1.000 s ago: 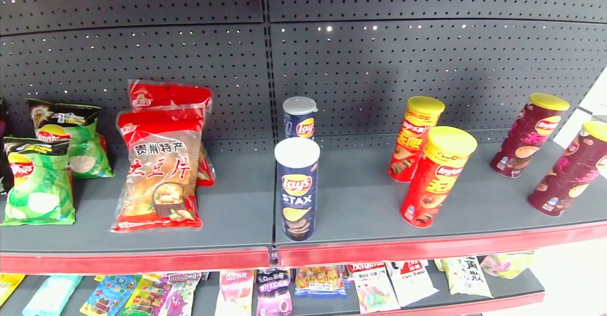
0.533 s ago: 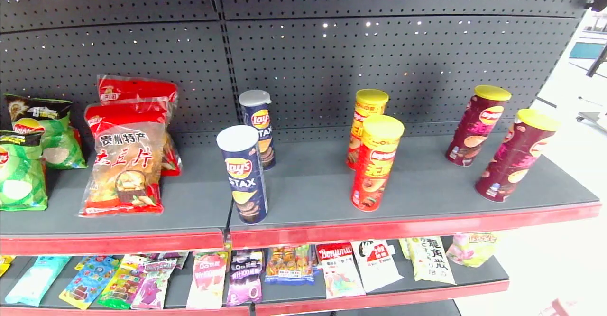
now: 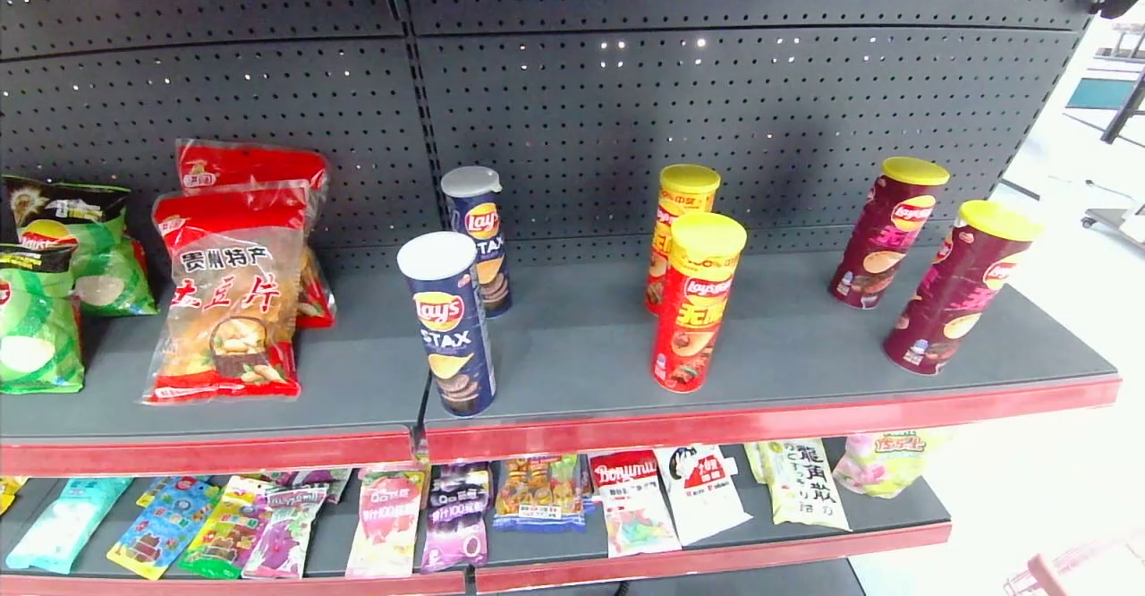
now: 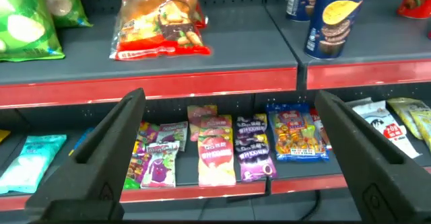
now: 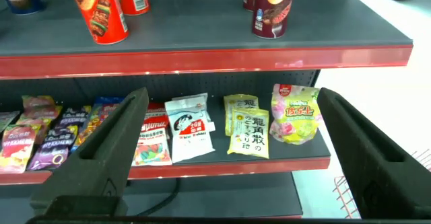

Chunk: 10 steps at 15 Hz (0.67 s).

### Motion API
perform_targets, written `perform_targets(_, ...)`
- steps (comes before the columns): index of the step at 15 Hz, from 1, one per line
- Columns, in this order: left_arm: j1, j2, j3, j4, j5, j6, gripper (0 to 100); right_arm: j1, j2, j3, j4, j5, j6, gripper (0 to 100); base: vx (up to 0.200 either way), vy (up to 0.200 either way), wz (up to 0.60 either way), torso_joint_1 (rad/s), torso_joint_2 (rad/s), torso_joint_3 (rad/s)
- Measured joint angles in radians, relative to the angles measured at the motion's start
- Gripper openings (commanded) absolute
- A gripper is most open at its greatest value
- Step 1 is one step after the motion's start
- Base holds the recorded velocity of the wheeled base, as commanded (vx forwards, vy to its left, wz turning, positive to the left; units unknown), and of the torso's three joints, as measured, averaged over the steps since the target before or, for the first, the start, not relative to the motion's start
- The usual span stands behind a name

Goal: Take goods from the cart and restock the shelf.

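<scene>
The upper shelf point(image 3: 572, 421) has a red front edge and carries upright goods. Two blue chip cans point(image 3: 447, 332) stand near its middle. Right of them are two red cans point(image 3: 696, 305), and two maroon cans point(image 3: 955, 287) stand near the right end. Chip bags point(image 3: 228, 310) lean at the left. A pink cart corner point(image 3: 1069, 569) shows at the lower right. My left gripper point(image 4: 229, 99) is open and holds nothing, facing the lower shelf below the blue can point(image 4: 333, 22). My right gripper point(image 5: 232, 96) is also open and holds nothing, facing the lower shelf under the maroon can point(image 5: 273, 9).
The lower shelf point(image 3: 716, 560) holds a row of flat snack packets point(image 3: 626, 506). Free shelf space lies between the can groups. The shelf ends at the right, with pale floor point(image 3: 1029, 489) beyond. Wire mesh point(image 5: 350, 190) shows by the floor in the right wrist view.
The whole head picture has slid left, so the camera moved right. The shelf's right end and the cart corner came into view. The goods stand as before.
</scene>
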Motion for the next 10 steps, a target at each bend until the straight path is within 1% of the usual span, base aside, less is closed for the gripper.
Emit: perform_targets(10, 0.000, 0.000, 0.000, 0.000, 0.000, 0.000, 100, 0.000, 0.000, 0.000, 0.000, -0.002, -0.001, 100, 0.000, 0.000, 0.00, 0.000, 0.00, 0.000)
